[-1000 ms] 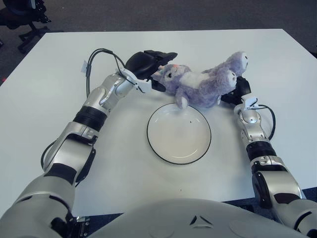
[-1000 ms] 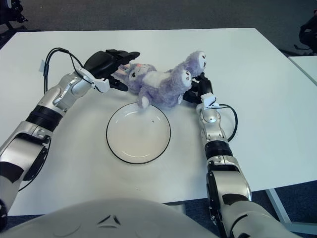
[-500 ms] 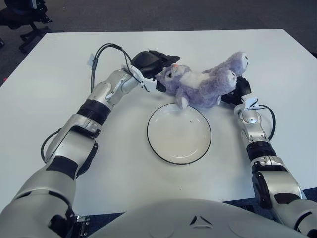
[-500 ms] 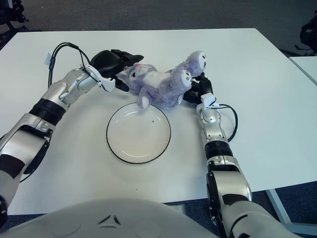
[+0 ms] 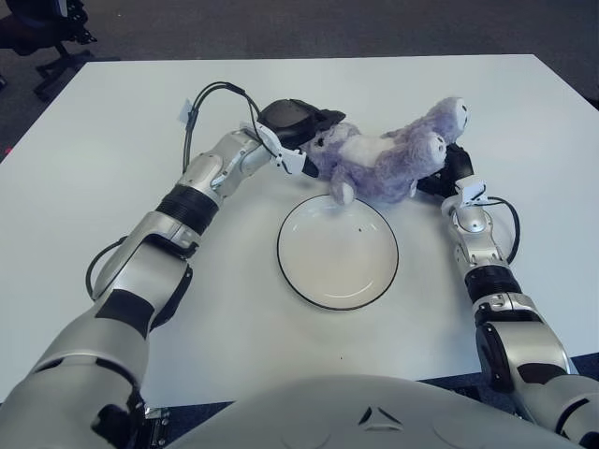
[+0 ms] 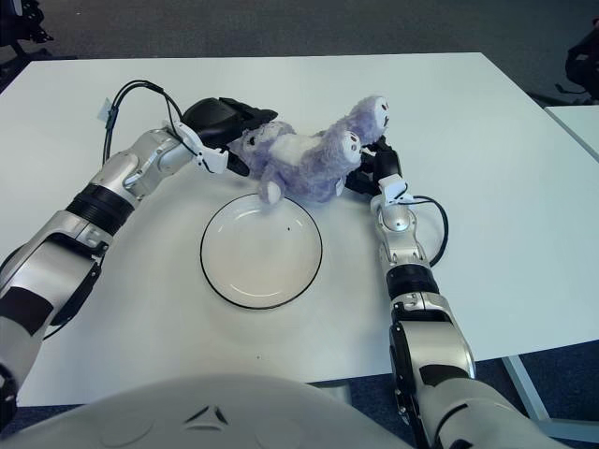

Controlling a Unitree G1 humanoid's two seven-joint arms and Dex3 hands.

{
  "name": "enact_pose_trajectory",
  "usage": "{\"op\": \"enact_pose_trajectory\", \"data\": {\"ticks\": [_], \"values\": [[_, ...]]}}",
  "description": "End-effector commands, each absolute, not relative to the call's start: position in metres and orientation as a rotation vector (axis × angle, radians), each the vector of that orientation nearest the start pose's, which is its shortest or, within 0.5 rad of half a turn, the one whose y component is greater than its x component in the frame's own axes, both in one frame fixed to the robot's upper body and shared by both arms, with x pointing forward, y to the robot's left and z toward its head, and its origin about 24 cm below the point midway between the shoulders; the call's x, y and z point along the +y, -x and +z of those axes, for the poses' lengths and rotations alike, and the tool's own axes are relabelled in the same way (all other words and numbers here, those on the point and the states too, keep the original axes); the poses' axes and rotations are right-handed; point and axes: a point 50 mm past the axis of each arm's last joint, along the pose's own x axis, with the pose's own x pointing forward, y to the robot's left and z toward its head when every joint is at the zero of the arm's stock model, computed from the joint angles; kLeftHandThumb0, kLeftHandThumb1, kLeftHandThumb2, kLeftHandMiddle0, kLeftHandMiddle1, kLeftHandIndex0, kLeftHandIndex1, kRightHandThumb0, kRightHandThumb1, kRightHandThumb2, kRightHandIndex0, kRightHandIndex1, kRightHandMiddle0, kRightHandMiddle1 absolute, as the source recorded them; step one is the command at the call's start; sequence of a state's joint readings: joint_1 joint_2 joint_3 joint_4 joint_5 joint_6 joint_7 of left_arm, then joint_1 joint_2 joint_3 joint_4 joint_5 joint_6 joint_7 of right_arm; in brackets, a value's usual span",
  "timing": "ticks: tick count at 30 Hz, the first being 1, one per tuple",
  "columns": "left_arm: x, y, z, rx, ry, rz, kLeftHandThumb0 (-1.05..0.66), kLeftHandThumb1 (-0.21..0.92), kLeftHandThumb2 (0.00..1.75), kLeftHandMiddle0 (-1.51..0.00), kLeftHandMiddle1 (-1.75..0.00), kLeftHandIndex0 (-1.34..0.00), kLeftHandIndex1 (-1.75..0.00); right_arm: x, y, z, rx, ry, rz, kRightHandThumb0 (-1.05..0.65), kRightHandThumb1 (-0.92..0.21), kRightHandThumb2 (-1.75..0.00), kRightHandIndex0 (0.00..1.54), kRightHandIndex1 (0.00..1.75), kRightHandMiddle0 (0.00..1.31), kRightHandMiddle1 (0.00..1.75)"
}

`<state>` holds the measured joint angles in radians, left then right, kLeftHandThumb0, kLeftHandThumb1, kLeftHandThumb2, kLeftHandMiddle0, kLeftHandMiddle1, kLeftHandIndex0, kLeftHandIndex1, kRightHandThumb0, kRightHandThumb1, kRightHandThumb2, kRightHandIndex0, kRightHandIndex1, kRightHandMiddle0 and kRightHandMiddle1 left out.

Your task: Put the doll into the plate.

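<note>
Now only the right hand clasps the doll [image 5: 379, 161]: left hand [image 5: 298, 124] open at its head, right hand [image 5: 453, 170] at its legs.

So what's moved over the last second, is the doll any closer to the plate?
The left hand has moved in rightward against the doll's head, its fingers still open around it. The doll has barely shifted; one paw overhangs the plate's far rim. The right hand stays at its legs, and the plate is unmoved.

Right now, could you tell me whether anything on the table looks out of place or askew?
Only the purple plush doll: it lies tipped between the left hand and right hand, beyond the black-rimmed white plate, one paw over the rim.
</note>
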<state>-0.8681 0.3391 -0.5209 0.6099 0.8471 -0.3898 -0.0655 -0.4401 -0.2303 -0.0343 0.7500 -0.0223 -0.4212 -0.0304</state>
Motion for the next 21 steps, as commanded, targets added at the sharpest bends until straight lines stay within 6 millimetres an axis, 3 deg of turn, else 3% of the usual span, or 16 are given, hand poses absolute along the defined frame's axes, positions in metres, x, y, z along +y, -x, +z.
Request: {"op": "enact_pose_trajectory", "data": {"ticks": [1, 21], "values": [[0.054, -0.363, 0.143, -0.629, -1.492, -0.635, -0.65, 0.88, 0.0, -0.51, 0.0, -0.3, 0.0, -0.193, -0.297, -0.014, 0.131, 0.247, 0.015, -0.4, -0.6, -0.94, 0.87, 1.75, 0.41, 1.75], [0.044, -0.364, 0.14, -0.629, -1.483, -0.645, -0.65, 0.87, 0.0, -0.51, 0.0, -0.29, 0.0, -0.194, -0.298, -0.015, 0.137, 0.244, 0.017, -0.4, -0.59, -0.95, 0.87, 1.75, 0.41, 1.75]]}}
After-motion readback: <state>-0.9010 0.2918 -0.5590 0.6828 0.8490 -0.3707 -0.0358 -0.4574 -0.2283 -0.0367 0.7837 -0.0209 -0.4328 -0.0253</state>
